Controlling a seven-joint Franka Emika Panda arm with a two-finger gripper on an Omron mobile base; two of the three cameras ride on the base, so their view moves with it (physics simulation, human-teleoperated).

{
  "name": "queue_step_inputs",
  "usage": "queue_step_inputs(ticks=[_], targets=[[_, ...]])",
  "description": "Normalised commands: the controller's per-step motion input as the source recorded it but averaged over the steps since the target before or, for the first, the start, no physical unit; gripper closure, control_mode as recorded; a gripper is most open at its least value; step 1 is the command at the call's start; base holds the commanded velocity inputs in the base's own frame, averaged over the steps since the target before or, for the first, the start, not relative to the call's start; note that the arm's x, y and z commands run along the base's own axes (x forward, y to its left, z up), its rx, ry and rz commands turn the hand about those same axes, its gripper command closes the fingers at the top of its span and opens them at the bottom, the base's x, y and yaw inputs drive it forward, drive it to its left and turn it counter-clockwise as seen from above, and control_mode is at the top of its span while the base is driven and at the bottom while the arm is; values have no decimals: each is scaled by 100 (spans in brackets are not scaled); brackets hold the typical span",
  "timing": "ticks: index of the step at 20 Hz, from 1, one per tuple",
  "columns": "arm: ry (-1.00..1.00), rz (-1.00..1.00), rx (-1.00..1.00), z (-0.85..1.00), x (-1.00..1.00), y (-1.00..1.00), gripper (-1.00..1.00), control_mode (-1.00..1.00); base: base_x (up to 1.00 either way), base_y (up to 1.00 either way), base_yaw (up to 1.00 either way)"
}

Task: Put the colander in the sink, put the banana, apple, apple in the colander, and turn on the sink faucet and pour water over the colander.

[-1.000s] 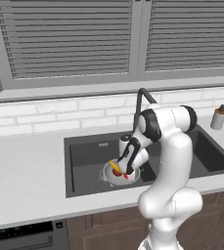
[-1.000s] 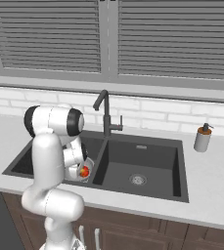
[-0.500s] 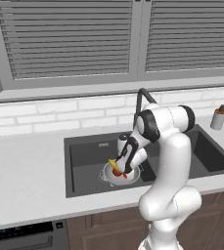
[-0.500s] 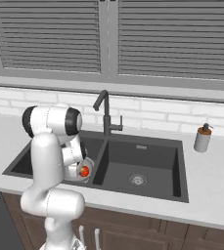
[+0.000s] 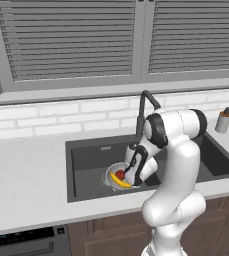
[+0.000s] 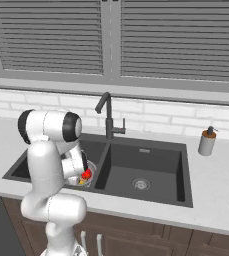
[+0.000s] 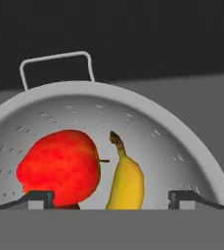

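the colander (image 7: 147, 127) sits in the sink's (image 5: 86, 155) left basin holding the banana (image 7: 126, 183) and a red apple (image 7: 59, 166); gripper (image 7: 108, 200) spread above them. second apple unclear; faucet (image 6: 106, 117) apparently dry.

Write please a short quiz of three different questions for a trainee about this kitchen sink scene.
1. True or false: the banana lies inside the colander.
2. Which basin of the sink holds the colander, seen from the right base view? A) left B) right
3. Fill in: the fingertips of the hand stand ___ around the red apple and the banana.

Key: 1 true; 2 A; 3 apart (open).
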Motion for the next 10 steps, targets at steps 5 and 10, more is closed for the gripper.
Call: queue_step_inputs(ticks=[5, 10], targets=[[-17, 3, 25, 77, -33, -6, -100, -100, 0, 0, 0], [-7, 5, 23, 100, -6, 0, -100, -100, 0, 0, 0]])
